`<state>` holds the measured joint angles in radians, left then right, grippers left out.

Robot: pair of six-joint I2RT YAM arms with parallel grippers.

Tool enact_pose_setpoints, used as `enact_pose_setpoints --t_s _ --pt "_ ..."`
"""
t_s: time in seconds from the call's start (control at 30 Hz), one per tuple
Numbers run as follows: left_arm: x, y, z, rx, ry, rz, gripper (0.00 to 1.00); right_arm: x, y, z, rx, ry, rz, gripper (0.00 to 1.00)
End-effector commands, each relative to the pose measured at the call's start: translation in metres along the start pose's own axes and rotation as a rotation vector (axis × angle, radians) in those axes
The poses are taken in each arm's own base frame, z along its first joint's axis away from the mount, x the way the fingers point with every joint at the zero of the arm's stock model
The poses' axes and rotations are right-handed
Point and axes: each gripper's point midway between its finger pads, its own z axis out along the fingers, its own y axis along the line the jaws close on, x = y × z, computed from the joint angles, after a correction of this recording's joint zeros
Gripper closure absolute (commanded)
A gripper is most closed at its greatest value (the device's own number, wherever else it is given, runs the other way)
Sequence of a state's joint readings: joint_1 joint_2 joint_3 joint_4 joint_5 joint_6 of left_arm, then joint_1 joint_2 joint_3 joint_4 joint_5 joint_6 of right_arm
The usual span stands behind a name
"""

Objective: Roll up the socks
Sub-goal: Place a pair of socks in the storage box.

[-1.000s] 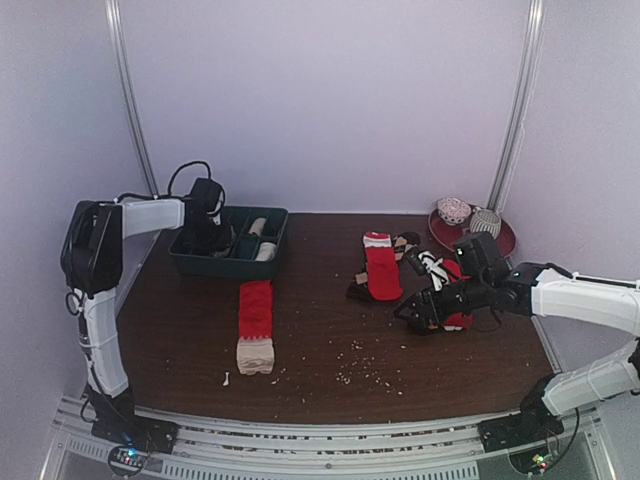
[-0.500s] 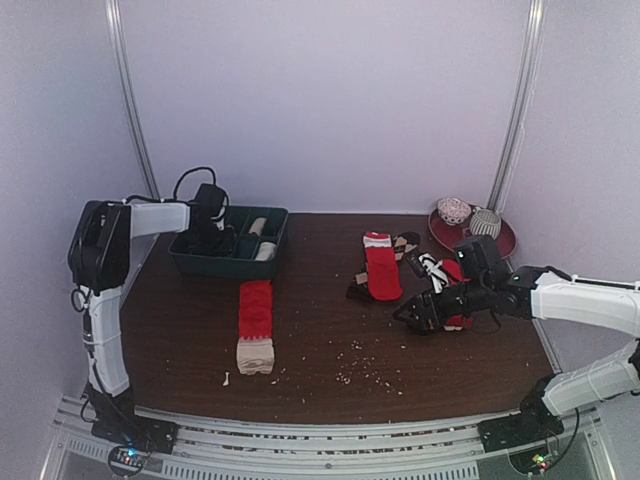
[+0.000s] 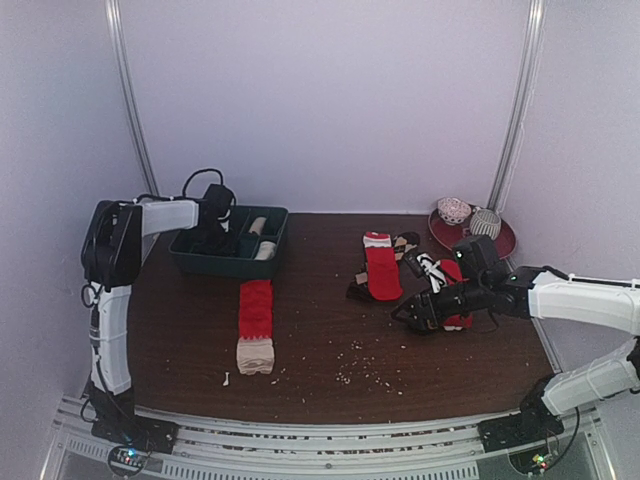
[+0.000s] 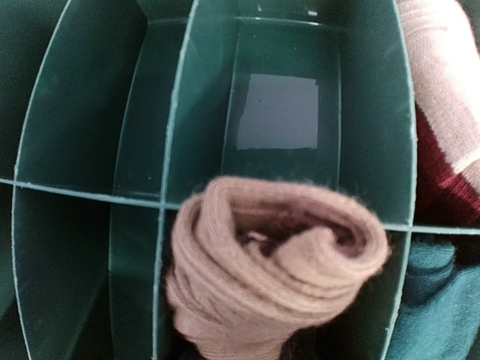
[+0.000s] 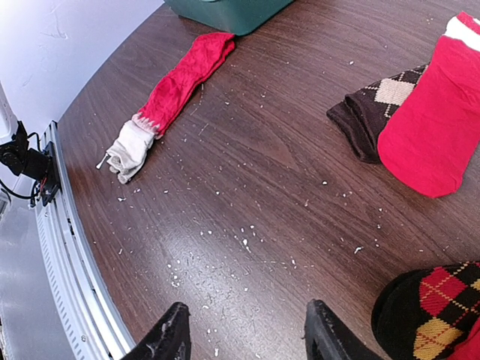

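Tan roll (image 4: 274,259) soft, springy, low centre over tray (image 4: 90,112); left jaws hidden, cannot tell. Right jaws apart, empty. Limp red sock (image 3: 255,305): pinch the cream end.

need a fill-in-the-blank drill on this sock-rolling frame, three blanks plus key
1. The rolled tan sock shows against the compartments of the dark ___ tray.
2. The right gripper hangs over the table with its jaws ___ and nothing between them.
3. The red sock with a cream end lies flat on the table, not yet ___.

Missing words: green; open; rolled
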<state>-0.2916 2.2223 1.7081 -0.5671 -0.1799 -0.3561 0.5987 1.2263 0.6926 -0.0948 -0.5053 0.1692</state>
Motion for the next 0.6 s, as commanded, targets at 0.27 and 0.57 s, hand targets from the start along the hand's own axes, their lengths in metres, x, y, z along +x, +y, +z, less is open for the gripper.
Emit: enact_pose_setpoints --t_s 0.27,0.57 --pt "0.058 0.008 0.029 -0.081 0.196 0.080 0.71 0.004 -0.002 0.001 -0.009 0.000 0.017 0.48" --pt "0.013 0.006 -0.002 -0.072 0.059 0.063 0.61 -0.004 0.003 -0.004 -0.015 -0.012 0.019 0.48"
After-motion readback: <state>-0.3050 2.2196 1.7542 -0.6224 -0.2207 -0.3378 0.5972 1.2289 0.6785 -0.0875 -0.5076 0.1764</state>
